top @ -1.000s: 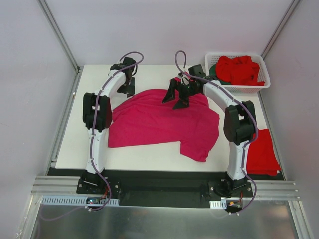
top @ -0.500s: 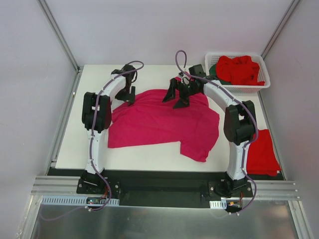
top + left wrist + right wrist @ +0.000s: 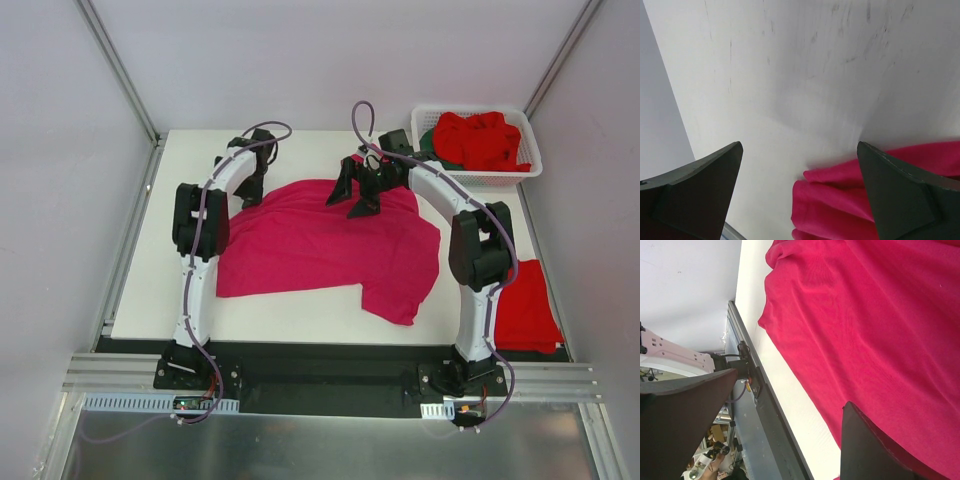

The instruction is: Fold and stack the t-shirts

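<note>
Between the left gripper's [image 3: 799, 145] wide-spread fingers peeks the pink t-shirt's [image 3: 320, 245] 10 o'clock edge, flat on the white table [image 3: 165, 300]. The right gripper [image 3: 352, 198], fingers spread too, hovers over its 1 o'clock edge. Pinching just one layer could bunch the fold crooked.

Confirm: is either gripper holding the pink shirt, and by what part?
Nothing held. The left gripper and right gripper are both open and empty, over the magenta t-shirt.
</note>
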{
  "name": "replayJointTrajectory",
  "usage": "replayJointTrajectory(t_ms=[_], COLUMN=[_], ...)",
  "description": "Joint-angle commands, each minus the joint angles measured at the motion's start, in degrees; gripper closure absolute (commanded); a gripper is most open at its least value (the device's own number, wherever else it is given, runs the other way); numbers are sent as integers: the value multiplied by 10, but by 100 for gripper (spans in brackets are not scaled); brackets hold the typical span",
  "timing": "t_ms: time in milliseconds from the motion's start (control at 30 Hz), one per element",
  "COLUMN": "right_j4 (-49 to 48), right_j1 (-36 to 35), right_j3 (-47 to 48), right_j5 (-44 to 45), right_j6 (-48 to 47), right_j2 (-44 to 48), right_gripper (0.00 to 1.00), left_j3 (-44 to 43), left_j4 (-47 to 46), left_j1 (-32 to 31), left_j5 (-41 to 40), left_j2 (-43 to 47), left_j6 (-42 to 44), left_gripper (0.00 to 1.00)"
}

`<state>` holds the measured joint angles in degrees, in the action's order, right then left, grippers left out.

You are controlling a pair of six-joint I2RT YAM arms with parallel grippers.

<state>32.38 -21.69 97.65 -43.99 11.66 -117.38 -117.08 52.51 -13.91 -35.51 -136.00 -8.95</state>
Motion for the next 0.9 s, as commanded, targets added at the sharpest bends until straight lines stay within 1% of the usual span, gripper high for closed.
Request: replayJointTrajectory(t_ms=[0,200,300,433,533,733,867], right_j4=[2,0,-1,-2,-1,-2,-2], right_j1=[-4,-9,-12,-14,-16,-16,-17], right_j3=[7,6,10,13,15,13,11], right_j5=[-14,-18,-23,-24,-28,-30,-32], right_j6=[-17,-16,-15,-15,-13,-14,-16], right_j2=[14,3,-1,-5,-7,-10,-8], right_gripper=[4,4,4,4,4,4,4], left_j3=[-4,67,76,89,106,120,110], left_j4=[46,50,55,76,77,83,84], left_j1=[-9,-15,-17,-20,-30,-35,-34], left_j5=[-10,-8,-3,-16,-8,-6,-12], left_j2=[18,113,139,144,145,113,89], left_j6=[-3,-30,-35,-48,-54,-61,-56], left_gripper=[1,1,1,1,1,1,1])
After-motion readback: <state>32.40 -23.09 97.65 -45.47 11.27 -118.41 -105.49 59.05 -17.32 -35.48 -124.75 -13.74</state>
